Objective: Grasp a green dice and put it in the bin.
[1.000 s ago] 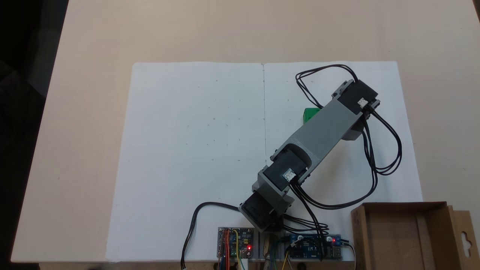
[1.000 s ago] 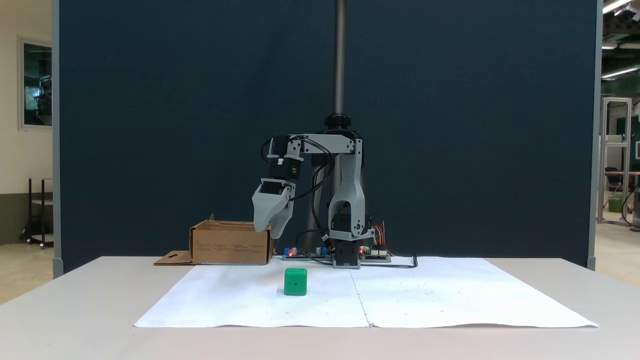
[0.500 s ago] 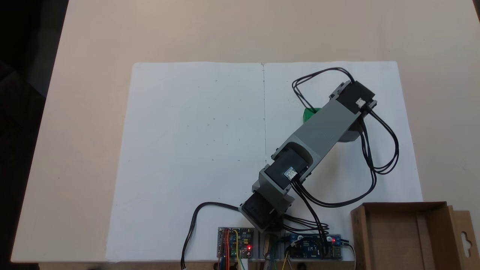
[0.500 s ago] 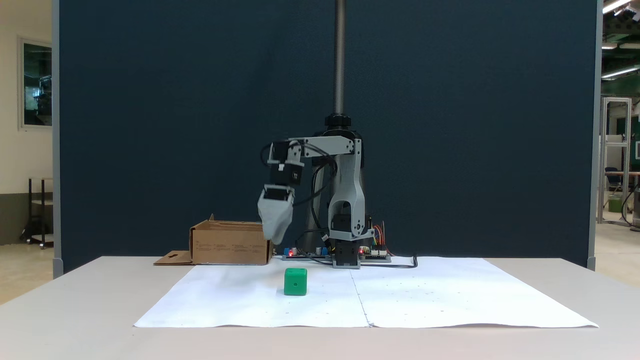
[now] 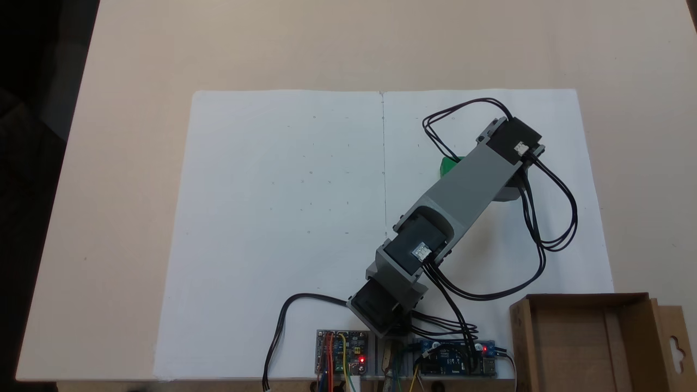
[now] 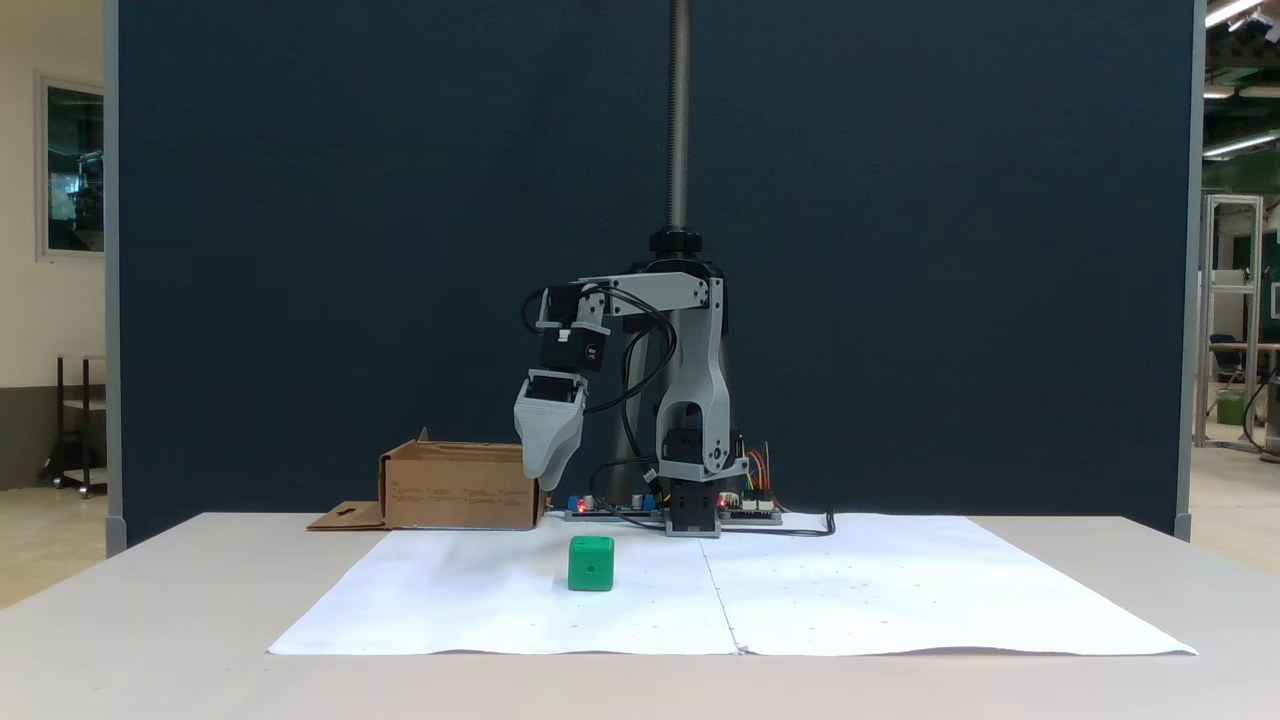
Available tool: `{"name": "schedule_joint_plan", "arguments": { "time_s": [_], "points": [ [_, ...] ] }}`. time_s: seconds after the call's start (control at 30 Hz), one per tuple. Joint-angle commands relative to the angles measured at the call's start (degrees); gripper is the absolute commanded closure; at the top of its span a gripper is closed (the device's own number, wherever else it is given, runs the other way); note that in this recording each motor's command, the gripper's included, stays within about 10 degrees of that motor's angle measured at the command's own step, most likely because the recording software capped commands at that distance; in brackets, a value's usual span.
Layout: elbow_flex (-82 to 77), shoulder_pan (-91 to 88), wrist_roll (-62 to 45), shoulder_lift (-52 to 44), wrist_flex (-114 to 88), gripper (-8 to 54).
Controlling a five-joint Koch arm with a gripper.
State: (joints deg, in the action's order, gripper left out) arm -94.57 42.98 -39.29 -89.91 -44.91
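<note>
The green dice [image 6: 591, 563] rests on the white paper, one pip facing the camera. In a fixed view from above, just a sliver of the green dice [image 5: 448, 165] peeks out from under the grey forearm. My gripper [image 6: 549, 482] hangs pointing down, well above the table, behind and a little left of the dice. It reads as a single grey wedge, so no gap between the jaws can be made out. The brown cardboard bin [image 6: 460, 495] stands left of the arm's base; from above, the bin [image 5: 520, 343] is at the bottom right, with nothing in it.
White paper [image 5: 283, 218] covers the table's middle. Circuit boards [image 5: 342, 353] and black cables [image 5: 550, 239] crowd the arm's base. The bin's flap [image 5: 674, 344] with a hang-hole sticks out sideways. A dark blue panel [image 6: 300, 250] and a metal pole [image 6: 680, 110] stand behind.
The wrist has turned, so the gripper went from showing two jaws to one narrow wedge. The forearm swung slightly toward the dice. The dice and bin stayed put.
</note>
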Motion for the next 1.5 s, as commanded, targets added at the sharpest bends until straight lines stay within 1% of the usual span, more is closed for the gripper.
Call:
{"name": "schedule_joint_plan", "arguments": {
  "time_s": [0.0, 0.1, 0.27, 0.37, 0.5, 0.9, 1.07, 1.2, 1.47],
  "points": [
    [0.7, -0.3, -6.7, -1.6, 3.2, 1.6],
    [-1.7, -0.4, -6.7, -1.8, 3.5, 1.7],
    [-13.1, -0.3, -6.7, -4.1, 3.5, 0.0],
    [-15.8, 0.2, -6.7, -4.8, 3.4, -0.4],
    [-15.6, 0.0, -6.9, -7.0, 3.3, -2.0],
    [-13.6, -6.2, -6.8, -8.5, 4.8, -2.4],
    [-13.5, -7.8, -6.5, -8.4, 9.1, -0.9],
    [-13.5, -8.6, -6.4, -7.3, 14.9, 1.6],
    [-13.5, -9.9, -4.5, -3.7, 16.8, 2.4]
  ]
}}
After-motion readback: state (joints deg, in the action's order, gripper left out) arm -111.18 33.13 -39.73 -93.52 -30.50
